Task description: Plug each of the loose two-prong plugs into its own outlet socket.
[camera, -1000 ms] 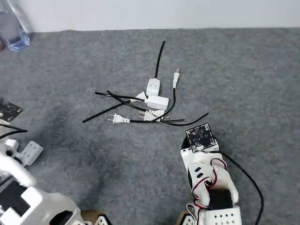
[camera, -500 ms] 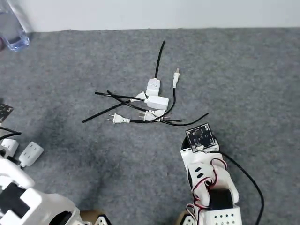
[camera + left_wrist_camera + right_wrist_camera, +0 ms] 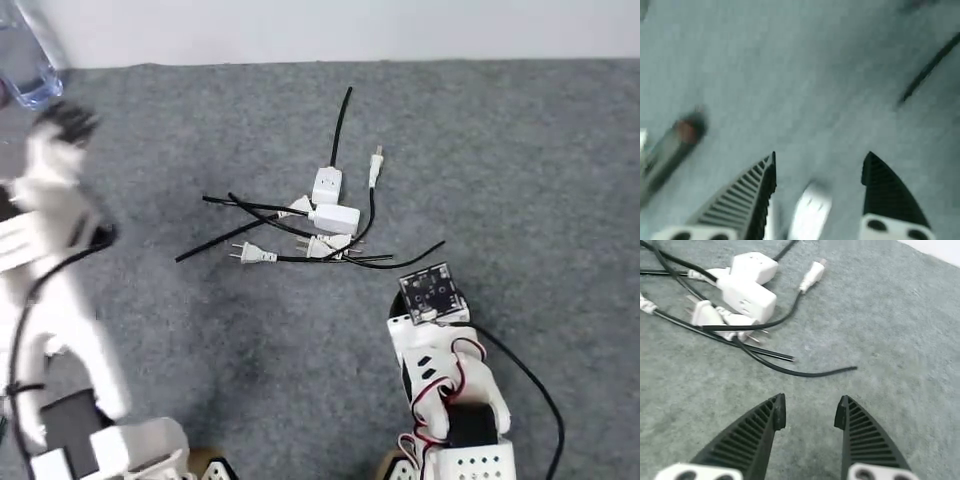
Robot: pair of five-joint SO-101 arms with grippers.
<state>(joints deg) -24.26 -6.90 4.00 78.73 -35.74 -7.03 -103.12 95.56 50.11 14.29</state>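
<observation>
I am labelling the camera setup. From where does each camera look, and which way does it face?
High: fixed overhead, looks down on plugs; left arm, right arm show.
Left wrist: on left arm, faces mat; open left gripper shows.
Right wrist: on right arm, faces plugs; open right gripper shows.
Shared: high and right wrist both show plugs.

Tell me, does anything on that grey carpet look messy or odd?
Yes: the black cords cross in a tangle, white outlet blocks lying askew among them. One plug lies beside, prongs bare.

We take this for a robotics lab bench. We see a grey carpet mat (image 3: 520,150) below a plain white wall (image 3: 350,30).
</observation>
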